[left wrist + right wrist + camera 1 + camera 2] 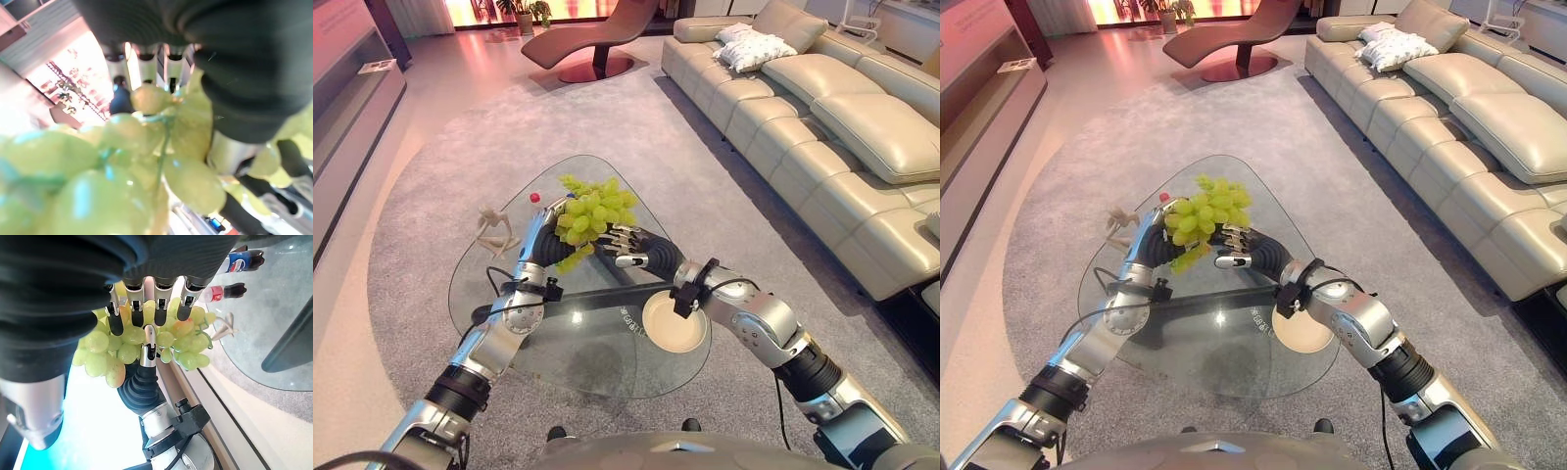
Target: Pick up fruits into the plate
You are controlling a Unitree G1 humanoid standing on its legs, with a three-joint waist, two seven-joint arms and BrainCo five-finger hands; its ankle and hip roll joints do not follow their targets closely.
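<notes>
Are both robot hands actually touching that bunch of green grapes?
Touching. In the right wrist view the right robot hand presses its fingertips into the grapes. In the left eye view the left robot hand cups the bunch from below.

I stand in a home's living room; a long cream leather sofa point(822, 108) runs along from 1 to 3 o'clock, with a patterned cushion point(756, 47) on it; a brown curved lounge chair point(597, 34) sits at 12 o'clock; a grey round rug point(440, 196) covers the floor under a low glass coffee table point(597, 333) right before me; a low cabinet point(352, 98) lines the wall at 10 o'clock.
</notes>
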